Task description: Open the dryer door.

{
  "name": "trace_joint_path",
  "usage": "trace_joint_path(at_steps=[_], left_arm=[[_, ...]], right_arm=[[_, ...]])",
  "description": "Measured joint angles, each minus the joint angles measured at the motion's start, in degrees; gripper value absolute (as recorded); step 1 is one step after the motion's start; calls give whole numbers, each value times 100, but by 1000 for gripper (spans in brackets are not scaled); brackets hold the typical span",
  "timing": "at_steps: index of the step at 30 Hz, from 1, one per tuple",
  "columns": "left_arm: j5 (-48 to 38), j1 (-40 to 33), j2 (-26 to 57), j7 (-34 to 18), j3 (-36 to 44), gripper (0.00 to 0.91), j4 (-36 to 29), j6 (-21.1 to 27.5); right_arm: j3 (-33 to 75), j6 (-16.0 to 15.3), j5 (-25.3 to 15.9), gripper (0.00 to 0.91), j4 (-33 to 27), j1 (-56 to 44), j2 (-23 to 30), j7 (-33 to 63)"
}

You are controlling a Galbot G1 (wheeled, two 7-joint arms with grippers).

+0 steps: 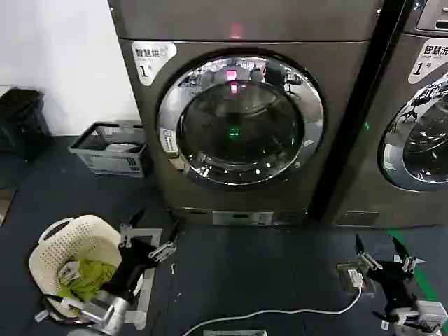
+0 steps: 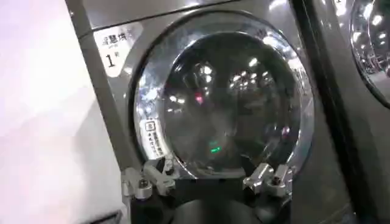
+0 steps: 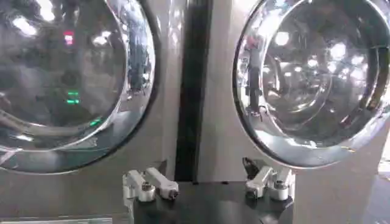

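Far centre, the dryer (image 1: 245,119) stands with the dryer door (image 1: 240,120) flush shut. Left claw (image 1: 148,238) sits low at near left, fingers spread, holding nothing, aimed at the door. Right claw (image 1: 381,253) low at near right, also spread and holding nothing, facing the gap beside the neighbouring machine (image 1: 420,112).

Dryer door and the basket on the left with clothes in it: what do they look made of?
The dryer door: a ring that looks like polished chrome or chromed plastic, mirroring room lights, around dark glass showing glints. The round basket: apparently cream matte plastic, with a perforated wall and a moulded handle.
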Motion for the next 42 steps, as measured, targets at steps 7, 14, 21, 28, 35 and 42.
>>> trace_joint_path(at_steps=[7,14,21,28,35,42], left_arm=[[-87,-76,38,-7,-13,907,17,-43],[-126,-43,105,-2,-57,907,-44,-45],[-133,35,77,-8,-51,907,-117,-125],[-161,157,74,-6,-57,907,-303,-123],[-115,281,5,4,-59,907,-429,-136],[-100,347,-42,4,-86,907,-480,-174]], right_arm=[[-125,442,257,907,-276,214,-353,-367],[-474,886,775,907,-715,548,-1190,-933],[-1001,1397,949,907,-1301,1210,-2032,-1489],[-1739,1677,1433,907,-1981,2190,-2671,-2055],[-2707,1888,1834,907,-2721,3295,-2979,-2432],[-3655,1902,2223,907,-3351,4408,-3058,-2516]])
